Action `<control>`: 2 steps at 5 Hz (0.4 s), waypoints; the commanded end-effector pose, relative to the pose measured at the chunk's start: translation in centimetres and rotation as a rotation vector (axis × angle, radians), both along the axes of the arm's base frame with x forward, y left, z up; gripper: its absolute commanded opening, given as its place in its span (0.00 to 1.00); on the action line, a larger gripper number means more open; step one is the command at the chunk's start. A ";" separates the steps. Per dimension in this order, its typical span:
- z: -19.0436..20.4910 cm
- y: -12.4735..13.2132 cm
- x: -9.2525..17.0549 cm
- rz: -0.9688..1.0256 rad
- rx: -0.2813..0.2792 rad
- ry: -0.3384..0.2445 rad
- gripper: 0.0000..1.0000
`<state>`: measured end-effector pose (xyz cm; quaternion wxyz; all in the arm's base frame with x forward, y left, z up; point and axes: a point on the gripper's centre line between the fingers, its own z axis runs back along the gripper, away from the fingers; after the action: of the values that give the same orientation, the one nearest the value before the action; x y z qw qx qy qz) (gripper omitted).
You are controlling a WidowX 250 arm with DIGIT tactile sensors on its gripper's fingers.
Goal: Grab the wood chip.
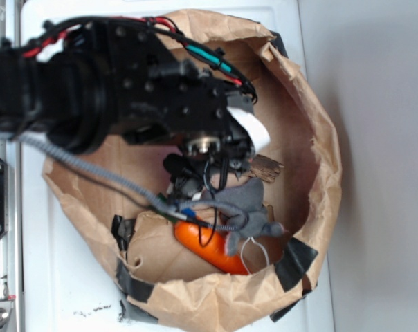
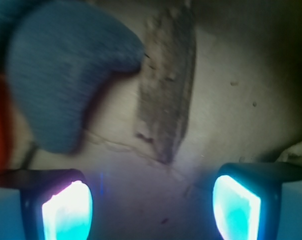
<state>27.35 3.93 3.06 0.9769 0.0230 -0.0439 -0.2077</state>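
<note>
My jaws stand open and empty; the flat, rough brown wood chip (image 2: 166, 85) lies ahead between them. Approaching: next, advance and close.

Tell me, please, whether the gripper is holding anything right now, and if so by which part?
Nothing is held. The gripper is open, its fingers spread wide with bare paper between them; the wood chip lies ahead of them, untouched.
</note>
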 end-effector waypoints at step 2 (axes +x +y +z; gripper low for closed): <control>-0.1 -1.3 5.9 0.003 -0.016 -0.003 1.00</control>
<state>32.11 4.01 2.08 0.9826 0.0070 -0.0219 -0.1845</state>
